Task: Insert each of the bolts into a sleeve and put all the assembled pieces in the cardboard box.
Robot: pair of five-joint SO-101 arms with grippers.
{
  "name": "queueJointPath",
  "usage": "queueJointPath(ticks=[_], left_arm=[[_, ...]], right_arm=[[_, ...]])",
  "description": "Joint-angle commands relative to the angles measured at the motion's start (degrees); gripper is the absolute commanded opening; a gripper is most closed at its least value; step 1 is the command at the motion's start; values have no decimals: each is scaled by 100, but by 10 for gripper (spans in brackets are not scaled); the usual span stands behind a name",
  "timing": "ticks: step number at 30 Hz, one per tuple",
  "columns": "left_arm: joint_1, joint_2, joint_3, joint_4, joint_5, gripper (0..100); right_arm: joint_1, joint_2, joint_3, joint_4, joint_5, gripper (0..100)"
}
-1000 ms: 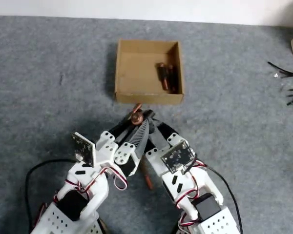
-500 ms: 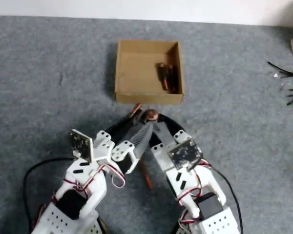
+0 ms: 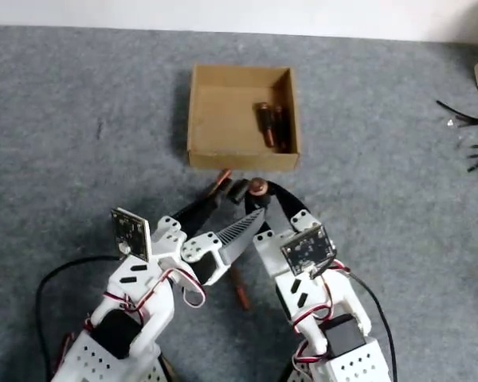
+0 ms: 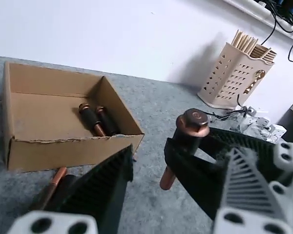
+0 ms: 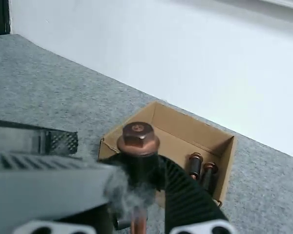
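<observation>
My right gripper (image 3: 259, 195) is shut on a copper bolt (image 3: 257, 187) seated in a black sleeve (image 4: 187, 142), held upright just in front of the cardboard box (image 3: 223, 159). The right wrist view has the bolt head (image 5: 138, 136) above the jaws, with the box (image 5: 224, 146) behind. My left gripper (image 3: 233, 205) stands open beside it, its ridged fingers (image 4: 105, 185) spread to either side of the held piece without touching it. Two assembled pieces (image 3: 271, 124) lie in the box's right side. Another copper bolt (image 3: 221, 178) lies on the carpet against the box front, next to a black part.
A further bolt (image 3: 238, 290) lies on the carpet between the two arms. Black cable ties (image 3: 470, 135) are scattered at the far right. A perforated holder with sticks (image 4: 236, 73) stands by the wall. The carpet left of the box is open.
The left gripper has opened and let go of the bolt and sleeve. The right gripper has carried the piece to the right, away from the left fingers.
</observation>
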Motion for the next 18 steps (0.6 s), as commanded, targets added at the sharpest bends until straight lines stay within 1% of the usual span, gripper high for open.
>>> queueJointPath(ticks=[1,5,9,11,13,18], left_arm=[[119,-84,-523,-18,18,231],[40,-84,-277,-35,-26,142],[-382,-84,-215,-62,-35,3],[-673,-84,-215,-62,-70,18],[-954,-84,-207,-62,-70,3],[-1727,-75,-215,-26,-70,6]], right_arm=[[224,-119,593,-259,-70,5],[356,-119,593,-277,-88,5],[382,-119,593,-277,-97,5],[435,-119,593,-277,-97,5],[541,-119,602,-277,-97,5],[593,-119,602,-259,-97,5]])
